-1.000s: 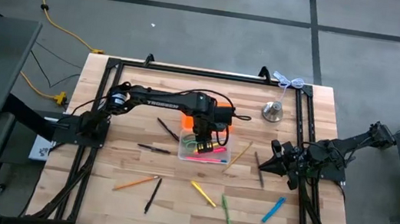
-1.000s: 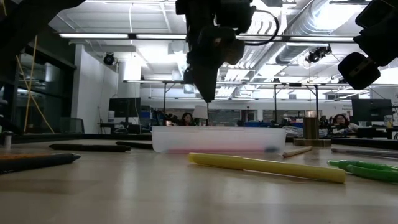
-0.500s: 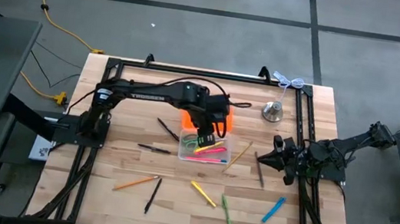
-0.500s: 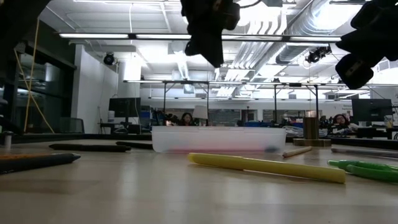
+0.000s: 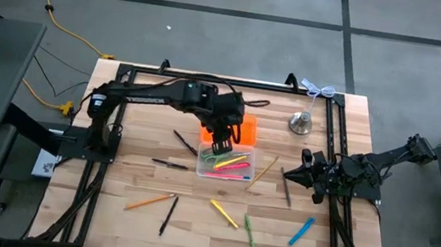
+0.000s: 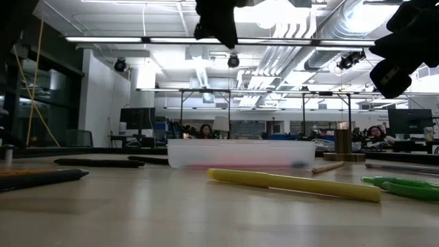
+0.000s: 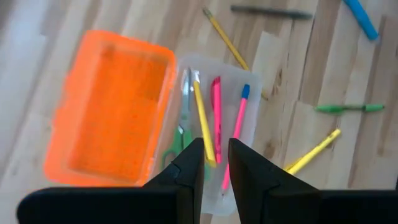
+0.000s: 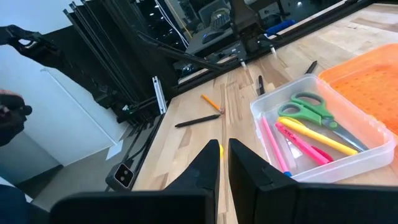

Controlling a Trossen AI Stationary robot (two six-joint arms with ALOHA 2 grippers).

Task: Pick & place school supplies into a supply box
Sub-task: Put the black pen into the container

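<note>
Your left gripper (image 5: 219,146) hangs above the supply box (image 5: 226,166), fingers slightly apart and holding nothing; the box sits at table centre, orange lid (image 5: 235,130) folded open toward 12 o'clock. Scissors (image 8: 314,107), pink and yellow pens already lie inside. Next, go for the black pen (image 5: 185,143) at the box's 10 o'clock, descending square across its shaft. Your right gripper (image 5: 304,172) waits, closed and empty, at 3 o'clock.

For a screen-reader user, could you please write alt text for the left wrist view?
The left gripper, empty with fingers slightly apart, hangs above a clear supply box holding a yellow pen, two pink pens and green scissors, its orange lid open alongside. More pens and a yellow pencil lie scattered on the wooden table.
</note>
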